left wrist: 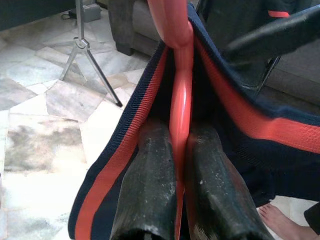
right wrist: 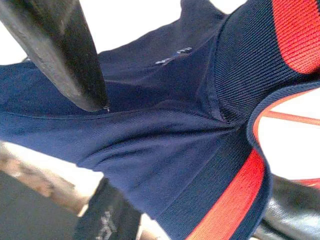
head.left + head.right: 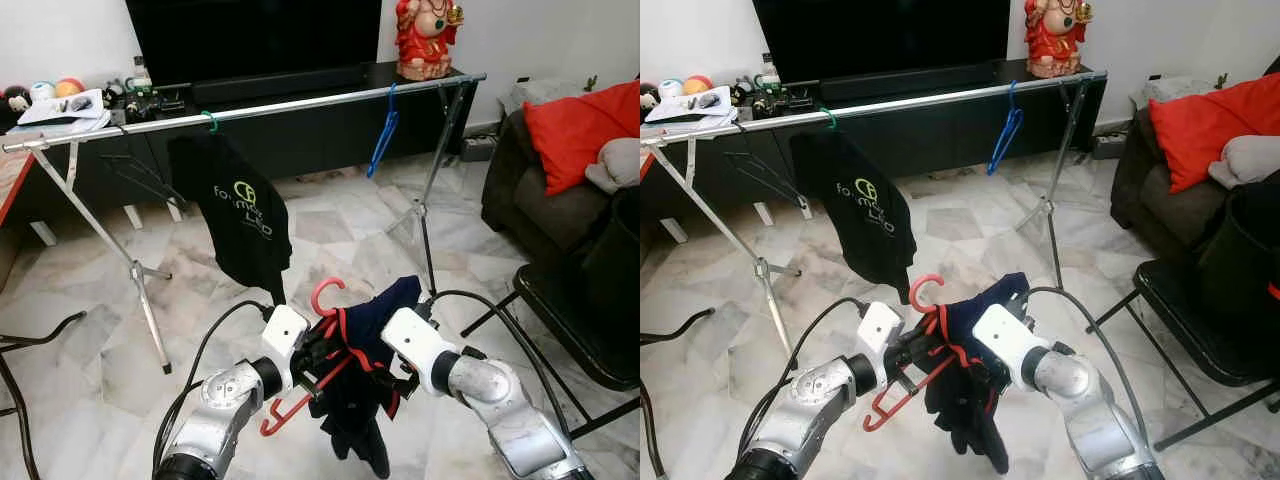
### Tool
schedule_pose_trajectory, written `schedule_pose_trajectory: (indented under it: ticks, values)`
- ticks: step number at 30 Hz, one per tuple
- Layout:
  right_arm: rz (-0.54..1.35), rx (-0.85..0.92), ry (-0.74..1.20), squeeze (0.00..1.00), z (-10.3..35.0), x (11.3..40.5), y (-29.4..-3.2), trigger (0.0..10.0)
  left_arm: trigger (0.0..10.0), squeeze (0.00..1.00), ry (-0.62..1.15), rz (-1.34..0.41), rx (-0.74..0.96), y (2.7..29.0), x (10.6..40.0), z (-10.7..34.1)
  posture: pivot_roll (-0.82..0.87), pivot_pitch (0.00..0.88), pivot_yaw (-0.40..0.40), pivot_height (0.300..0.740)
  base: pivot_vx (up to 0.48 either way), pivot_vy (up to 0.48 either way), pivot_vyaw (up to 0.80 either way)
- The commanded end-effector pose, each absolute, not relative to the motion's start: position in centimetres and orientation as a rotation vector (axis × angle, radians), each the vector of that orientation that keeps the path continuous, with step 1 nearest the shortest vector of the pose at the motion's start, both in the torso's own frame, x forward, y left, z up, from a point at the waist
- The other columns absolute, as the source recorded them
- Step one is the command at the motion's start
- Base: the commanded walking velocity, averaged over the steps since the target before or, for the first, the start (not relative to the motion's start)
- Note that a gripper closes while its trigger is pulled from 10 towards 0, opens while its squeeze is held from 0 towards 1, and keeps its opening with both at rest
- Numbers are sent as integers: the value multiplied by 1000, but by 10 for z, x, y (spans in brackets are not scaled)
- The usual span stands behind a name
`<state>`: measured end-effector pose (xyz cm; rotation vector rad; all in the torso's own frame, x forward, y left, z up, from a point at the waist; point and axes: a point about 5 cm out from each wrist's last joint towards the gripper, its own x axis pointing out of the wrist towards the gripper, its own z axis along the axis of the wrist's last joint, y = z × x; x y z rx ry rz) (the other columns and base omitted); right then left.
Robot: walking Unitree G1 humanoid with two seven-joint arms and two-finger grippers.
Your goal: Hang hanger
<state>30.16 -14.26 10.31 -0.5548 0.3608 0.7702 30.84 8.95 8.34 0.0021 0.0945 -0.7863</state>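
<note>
**Q:** What does your left gripper have?

**A:** Your left gripper [image 3: 318,352] is clamped on the red hanger [image 3: 322,300]. In the left wrist view the two black fingers [image 1: 150,185] press the hanger's red stem from both sides. The hook curls up just above the gripper; the hanger's lower arm slants down past it toward the floor.

**Q:** And the garment?

**A:** A navy shirt [image 3: 375,330] with red trim is draped over the hanger, between your two grippers. Most of its cloth hangs below them. The red-edged collar wraps round the hanger's stem right at the left fingers.

**Q:** Your right gripper?

**A:** Your right gripper [image 3: 398,372] is against the far side of the shirt from the left one. In the right wrist view one finger [image 2: 60,55] lies above the navy cloth and the other sits under it, so it holds the shirt's fabric.

**Q:** Where is the rail from there?

**A:** The metal clothes rail [image 3: 300,100] stands well ahead of and above both grippers, on folding legs over the marble floor [image 3: 330,225]. A black shirt [image 3: 240,220] on a green hanger [image 3: 210,122] hangs ahead of the left gripper. An empty blue hanger [image 3: 383,135] hangs ahead of the right one.

**Q:** Anything else nearby?

**A:** A black chair [image 3: 580,310] stands off to the right gripper's outer side. A person's bare foot [image 1: 285,222] shows in the left wrist view, on the floor beyond the shirt.
</note>
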Motion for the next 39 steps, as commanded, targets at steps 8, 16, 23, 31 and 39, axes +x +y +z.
schedule_pose_trajectory:
  ticks: [8,16,23,31,39]
  values:
    - [938,-243,307,173,99,300,-146,10000,10000,0,61,-782,11,90,312,92,35,80,32,740,0,0,0]
    - [1030,-207,251,0,102,297,-149,10000,10000,0,62,-781,13,93,312,92,41,82,34,740,0,0,0]
    - [811,-69,-21,0,142,309,-162,10000,10000,0,68,-785,18,94,311,91,39,83,35,740,0,0,0]
    - [513,-173,-100,0,172,327,-206,10000,10000,0,83,-806,40,95,309,88,28,86,38,740,0,0,0]
    - [675,-456,9,0,175,329,-213,10000,10000,0,103,-897,165,99,303,82,29,85,37,740,0,0,0]
